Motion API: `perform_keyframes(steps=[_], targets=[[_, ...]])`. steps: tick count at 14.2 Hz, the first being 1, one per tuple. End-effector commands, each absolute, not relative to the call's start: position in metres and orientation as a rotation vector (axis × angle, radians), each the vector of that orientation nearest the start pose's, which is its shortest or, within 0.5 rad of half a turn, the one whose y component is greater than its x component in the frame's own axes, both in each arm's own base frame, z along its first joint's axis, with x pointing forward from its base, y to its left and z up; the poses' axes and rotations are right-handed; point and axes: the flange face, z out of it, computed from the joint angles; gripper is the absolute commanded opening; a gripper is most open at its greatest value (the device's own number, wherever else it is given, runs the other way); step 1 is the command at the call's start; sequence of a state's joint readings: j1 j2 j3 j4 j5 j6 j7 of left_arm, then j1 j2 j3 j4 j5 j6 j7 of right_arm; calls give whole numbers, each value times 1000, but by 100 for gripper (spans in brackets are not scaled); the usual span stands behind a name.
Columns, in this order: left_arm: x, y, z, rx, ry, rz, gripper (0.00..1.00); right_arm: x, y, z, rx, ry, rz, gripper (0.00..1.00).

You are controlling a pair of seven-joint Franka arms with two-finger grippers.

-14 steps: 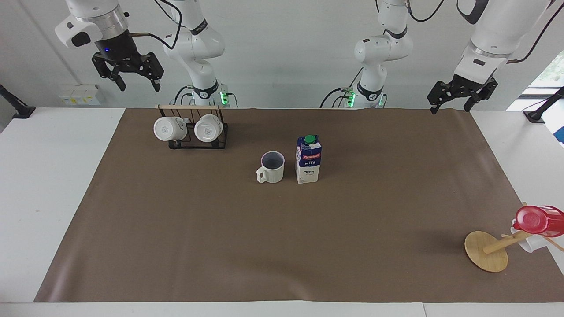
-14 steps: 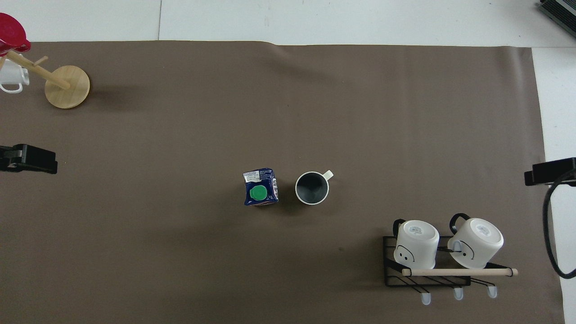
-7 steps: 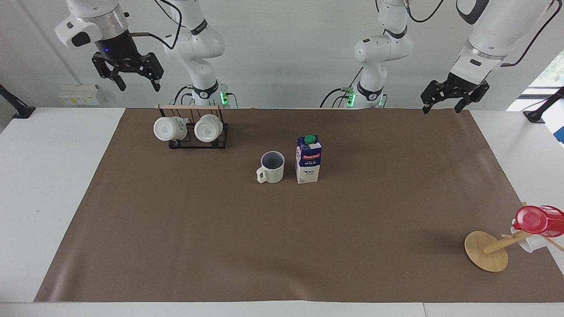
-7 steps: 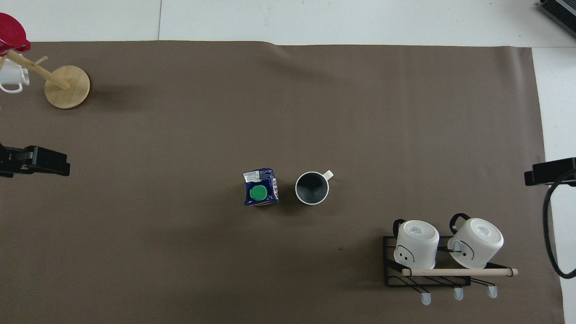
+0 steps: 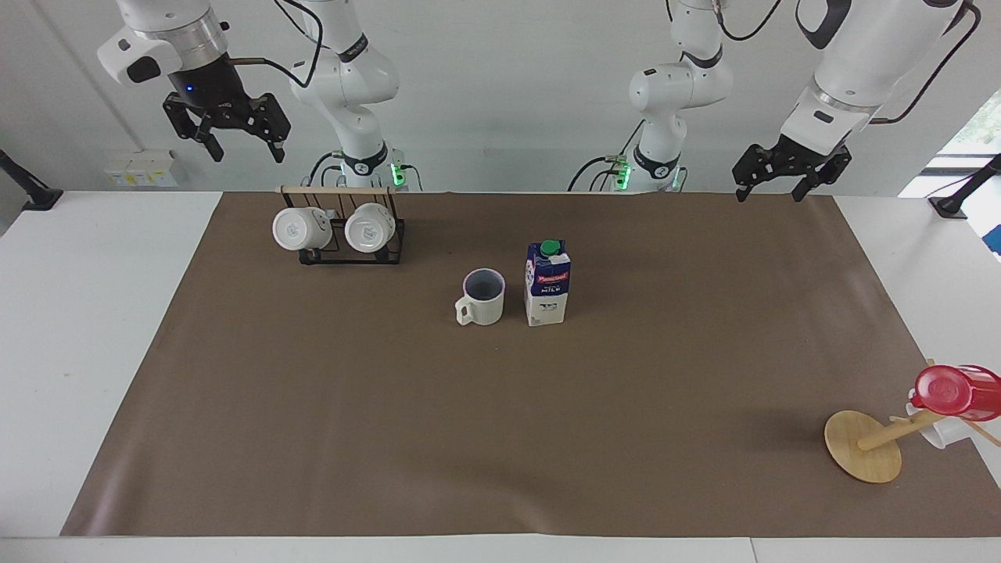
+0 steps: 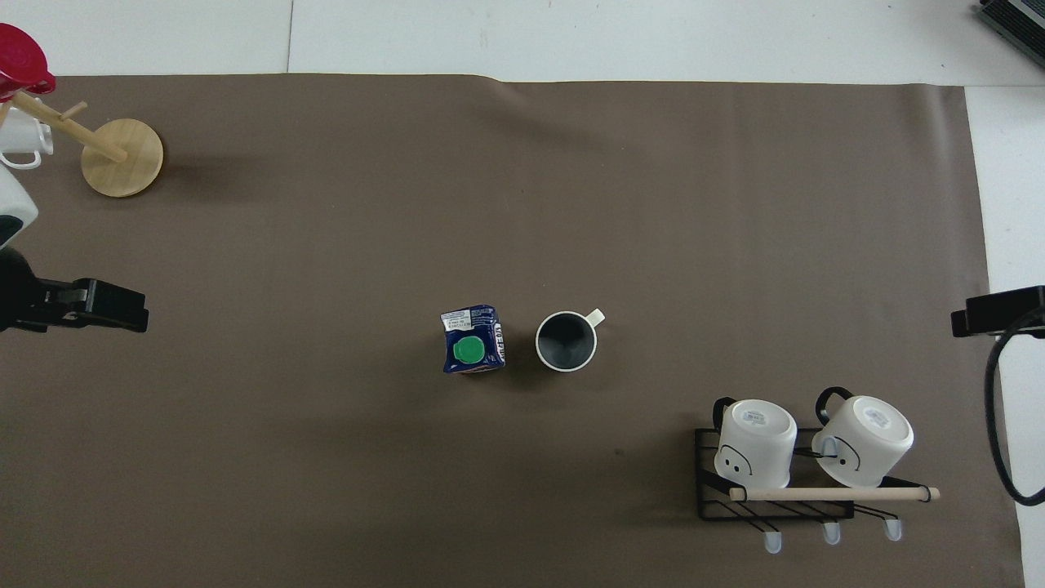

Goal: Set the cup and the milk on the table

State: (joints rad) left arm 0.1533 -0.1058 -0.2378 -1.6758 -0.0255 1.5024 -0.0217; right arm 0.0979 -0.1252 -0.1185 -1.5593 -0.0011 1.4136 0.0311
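Observation:
The cup (image 5: pixel 481 297), cream-white with a dark inside, stands upright on the brown sheet (image 5: pixel 500 438) of the table (image 5: pixel 78 328), near its middle. It also shows in the overhead view (image 6: pixel 566 340). The milk (image 5: pixel 547 283) stands upright right beside it, toward the left arm's end, apart from it; its green cap shows in the overhead view (image 6: pixel 469 349). My left gripper (image 5: pixel 768 191) is open and empty, raised over the sheet at the left arm's end (image 6: pixel 110 306). My right gripper (image 5: pixel 246 152) is open and empty, high over the right arm's end (image 6: pixel 992 312).
A black wire rack (image 5: pixel 352 244) holding two white mugs stands on the sheet close to the right arm's base. A wooden mug tree (image 5: pixel 864 447) stands upright at the left arm's end, farthest from the robots, with a red cup (image 5: pixel 954 391) on it.
My left gripper has moved a little toward the middle of the table. The right gripper, the cup and the milk have stayed put.

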Motion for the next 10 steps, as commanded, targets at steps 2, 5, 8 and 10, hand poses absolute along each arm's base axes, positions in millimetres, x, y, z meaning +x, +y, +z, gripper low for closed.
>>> perform_keyframes(steps=[2,5,8,10], targets=[[501,-57,625,-3145,123,110,100,497,-15,685,-3104,100,33,100],[500,-55,626,-3143,120,117,100,497,-15,685,-3104,103,33,100],[501,-52,628,-3145,109,112,100,497,-15,685,-3104,103,33,100],[501,-50,628,-3145,97,114,100,497,-15,685,-3104,103,33,100]])
